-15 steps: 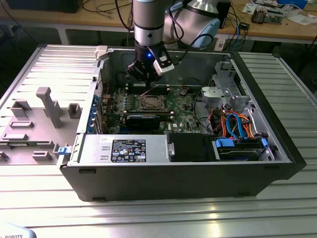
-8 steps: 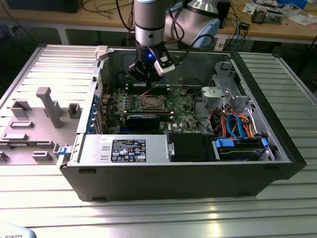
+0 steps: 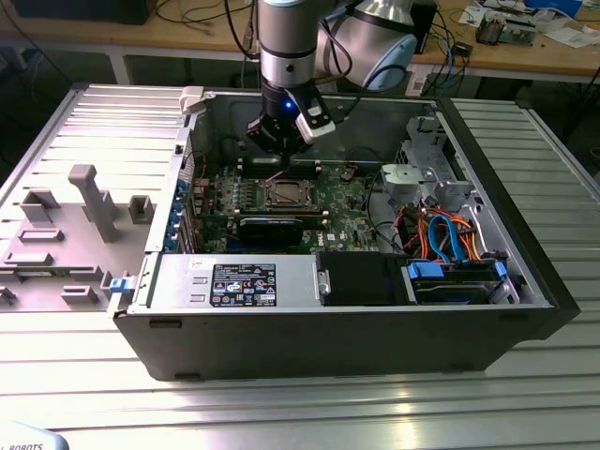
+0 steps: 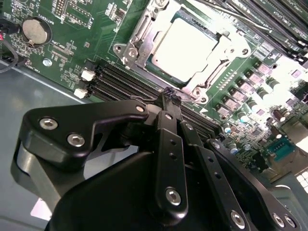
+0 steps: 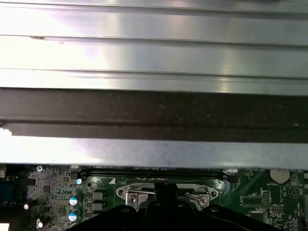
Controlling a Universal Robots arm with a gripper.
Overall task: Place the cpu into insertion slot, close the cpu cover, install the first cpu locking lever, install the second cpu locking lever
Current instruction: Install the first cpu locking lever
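Note:
The cpu [image 4: 185,48] lies flat in the socket on the green motherboard, its silver top showing through the cut-out of the cpu cover [image 4: 139,36]. That silvery frame lies down over the chip. In the exterior view the socket [image 3: 286,194] sits mid-board inside the open computer case. My gripper [image 4: 169,96] hangs just above the board beside one edge of the socket, its black fingers pressed together with nothing between them. From the exterior view the gripper [image 3: 286,131] is over the far side of the socket. Thin wire levers [image 5: 199,194] show at the socket's corners.
Memory slots [image 4: 120,79] run beside the socket and a coin battery [image 4: 36,30] sits further off. A black card [image 3: 272,228] stands in front of the socket. The case wall [image 5: 154,115] rises close behind. Drive bays and cables [image 3: 450,244] occupy the exterior view's right.

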